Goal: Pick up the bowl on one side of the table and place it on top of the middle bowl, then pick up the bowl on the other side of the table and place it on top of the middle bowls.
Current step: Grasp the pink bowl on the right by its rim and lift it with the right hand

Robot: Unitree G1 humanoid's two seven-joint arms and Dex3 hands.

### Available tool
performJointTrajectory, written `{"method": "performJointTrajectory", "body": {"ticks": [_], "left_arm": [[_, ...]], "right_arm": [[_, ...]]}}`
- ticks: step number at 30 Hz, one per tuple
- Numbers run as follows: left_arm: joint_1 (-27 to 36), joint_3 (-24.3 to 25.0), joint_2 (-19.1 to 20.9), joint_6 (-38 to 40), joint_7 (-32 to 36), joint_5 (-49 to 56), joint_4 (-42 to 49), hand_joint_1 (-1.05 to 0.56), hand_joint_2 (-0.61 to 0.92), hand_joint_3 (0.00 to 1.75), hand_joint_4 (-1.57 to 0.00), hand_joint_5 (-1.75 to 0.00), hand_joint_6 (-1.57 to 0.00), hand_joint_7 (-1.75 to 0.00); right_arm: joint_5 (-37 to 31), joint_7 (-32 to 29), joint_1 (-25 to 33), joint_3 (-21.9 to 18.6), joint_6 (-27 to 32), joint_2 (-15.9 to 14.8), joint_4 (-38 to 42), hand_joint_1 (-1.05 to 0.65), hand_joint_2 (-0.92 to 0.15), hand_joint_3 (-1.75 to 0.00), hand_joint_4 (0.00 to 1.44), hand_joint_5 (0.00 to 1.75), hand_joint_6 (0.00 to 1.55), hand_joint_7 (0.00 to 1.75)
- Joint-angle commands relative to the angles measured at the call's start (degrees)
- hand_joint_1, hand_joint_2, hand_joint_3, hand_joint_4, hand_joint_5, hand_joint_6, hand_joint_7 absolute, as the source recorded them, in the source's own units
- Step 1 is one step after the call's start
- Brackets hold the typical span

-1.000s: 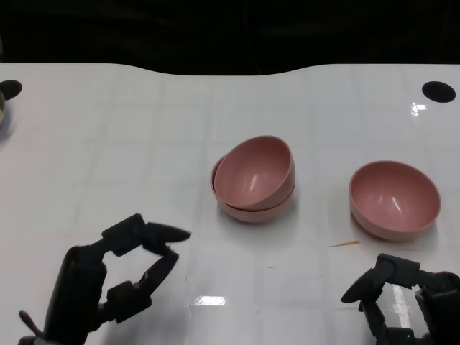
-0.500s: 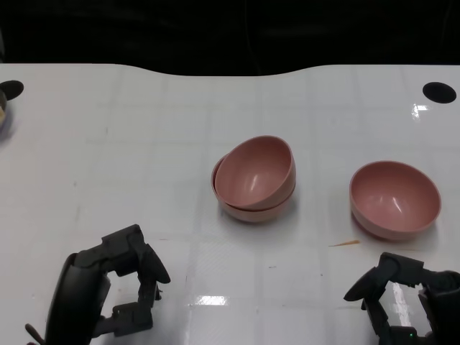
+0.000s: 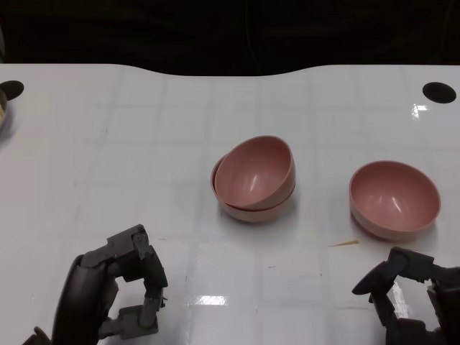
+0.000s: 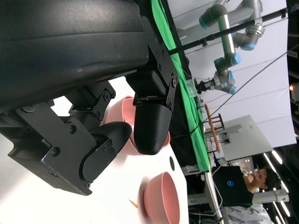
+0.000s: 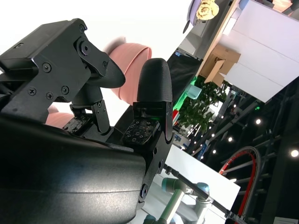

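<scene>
The left hand point(image 3: 118, 287) hangs low over the tabletop point(image 3: 144, 129), fingers curled on nothing. The stacked pink bowls point(image 3: 254, 178) sit mid-table, the top one tilted. The remaining pink bowl point(image 3: 394, 199) lies just beyond the empty, nearly closed right hand point(image 3: 410, 302); adding it could topple that tilted stack.

Matte black left hand point(image 3: 122, 291) and right hand point(image 3: 410, 302), blocky screw-studded segments, rounded fingertips
</scene>
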Motion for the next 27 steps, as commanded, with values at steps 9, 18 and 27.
{"method": "performJointTrajectory", "body": {"ticks": [9, 18, 27], "left_arm": [[1.7, 1.1, -0.8, 3.4, -1.2, 0.8, -3.6, -0.06, 0.36, 1.47, -0.92, -1.75, -0.76, -1.72], [1.8, 1.6, -0.9, 3.2, -2.6, 0.0, -3.3, -0.05, 0.38, 1.48, -0.92, -1.75, -0.75, -1.71], [2.3, 2.2, -1.5, 3.8, -1.8, 2.3, -4.3, -0.06, 0.42, 1.42, -0.92, -1.75, -0.73, -1.74]], "right_arm": [[-16.7, 1.1, 2.6, -3.4, 23.5, -6.1, -24.2, -0.37, -0.9, -0.01, 0.4, 0.46, 0.46, 0.07], [-27.1, 0.9, -1.7, -0.4, 36.7, -7.6, -29.4, -0.45, -0.83, 0.0, 0.25, 0.37, 0.34, 0.0], [-37.7, -2.3, -8.0, 4.3, 45.4, -9.2, -24.3, -0.43, -0.78, 0.0, 0.25, 0.42, 0.38, 0.02]]}}
